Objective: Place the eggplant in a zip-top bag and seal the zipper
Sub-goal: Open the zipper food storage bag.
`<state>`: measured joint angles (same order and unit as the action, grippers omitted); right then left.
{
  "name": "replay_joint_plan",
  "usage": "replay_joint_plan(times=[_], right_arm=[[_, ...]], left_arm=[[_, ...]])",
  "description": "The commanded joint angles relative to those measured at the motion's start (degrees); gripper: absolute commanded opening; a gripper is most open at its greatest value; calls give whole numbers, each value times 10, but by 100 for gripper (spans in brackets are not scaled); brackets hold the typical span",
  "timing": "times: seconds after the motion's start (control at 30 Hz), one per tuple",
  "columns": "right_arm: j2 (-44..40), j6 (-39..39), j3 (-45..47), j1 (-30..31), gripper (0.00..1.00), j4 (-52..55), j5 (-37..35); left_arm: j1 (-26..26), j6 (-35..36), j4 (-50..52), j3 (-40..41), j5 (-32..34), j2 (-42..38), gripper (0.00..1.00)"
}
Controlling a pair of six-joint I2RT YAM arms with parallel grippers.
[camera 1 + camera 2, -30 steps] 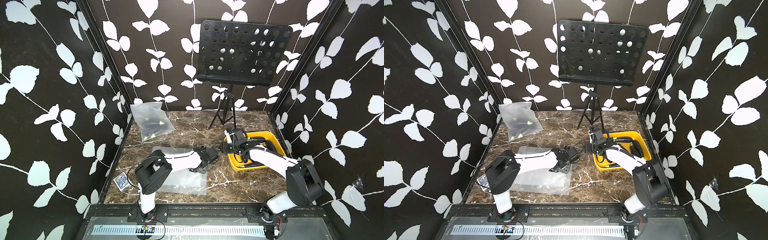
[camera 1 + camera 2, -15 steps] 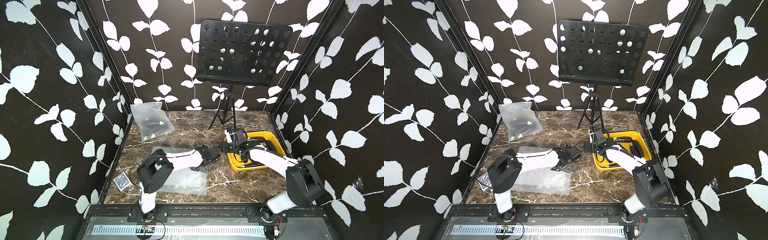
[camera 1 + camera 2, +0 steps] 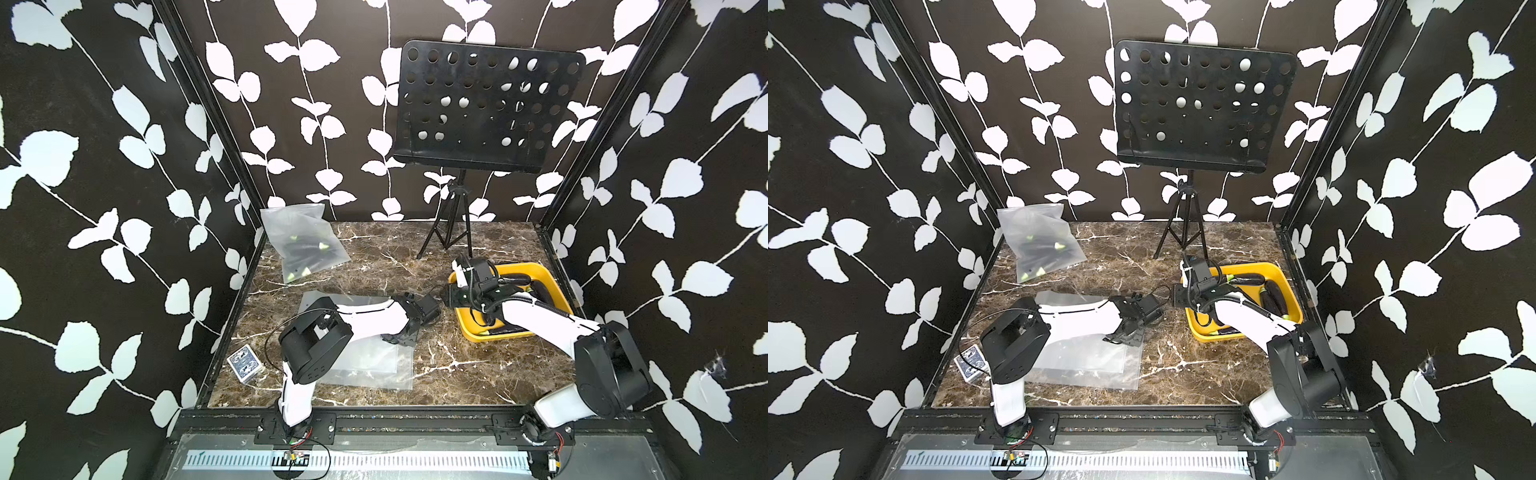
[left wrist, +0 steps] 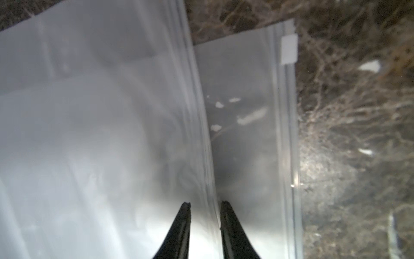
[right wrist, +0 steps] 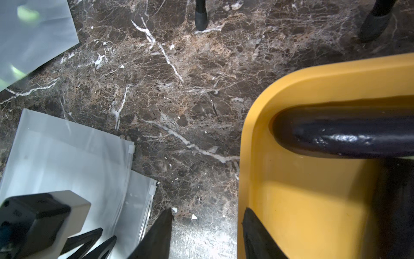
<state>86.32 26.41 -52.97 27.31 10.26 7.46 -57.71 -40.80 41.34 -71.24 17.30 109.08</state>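
Note:
Two empty zip-top bags (image 3: 365, 357) lie flat and overlapping on the marble table (image 3: 436, 374). In the left wrist view the upper bag (image 4: 89, 134) covers part of the lower bag (image 4: 242, 112), whose white slider (image 4: 289, 48) sits at a corner. My left gripper (image 4: 205, 204) is down on the bags, jaws narrowly apart, with the upper bag's zipper edge running between the fingertips. Dark eggplants (image 5: 347, 132) lie in the yellow tray (image 5: 253, 125). My right gripper (image 5: 208, 210) is open astride the tray's near-left rim, one finger over the table and the other inside the tray.
A filled zip bag (image 3: 301, 245) with eggplants leans at the back left corner. A black music stand (image 3: 486, 108) on a tripod stands at the back. A deck of cards (image 3: 244, 362) lies by the left edge. Walls enclose three sides.
The left gripper's jaws have narrowed around the bag's zipper edge, and the left arm has shifted slightly right. The right arm has moved slightly.

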Motion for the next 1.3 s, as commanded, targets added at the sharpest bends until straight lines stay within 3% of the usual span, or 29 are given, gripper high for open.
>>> replay_joint_plan(times=[0.0,0.03,0.2,0.3,0.57,0.83,0.93,1.07,1.27], right_arm=[[-14,4,7,-3,50,-16,4],[-14,4,6,-4,50,-16,4],[-15,6,10,-3,50,-17,6],[-16,6,12,-4,50,-17,6],[-7,-3,8,-4,50,-17,34],[5,-10,10,9,49,-48,109],[26,23,23,15,49,-109,189],[49,66,30,43,45,-168,232],[127,193,52,81,42,-324,294]], left_arm=[[1,1,-3,10,-30,-15,18],[4,1,-8,15,-37,-16,13],[14,-5,-18,33,-40,-30,11],[14,-4,-13,32,-30,-37,0],[28,-6,-30,45,-53,-79,0],[66,1,-67,90,-108,-138,0],[78,14,-66,95,-103,-165,0],[85,23,-61,94,-86,-188,0],[90,25,-71,107,-77,-202,0]])
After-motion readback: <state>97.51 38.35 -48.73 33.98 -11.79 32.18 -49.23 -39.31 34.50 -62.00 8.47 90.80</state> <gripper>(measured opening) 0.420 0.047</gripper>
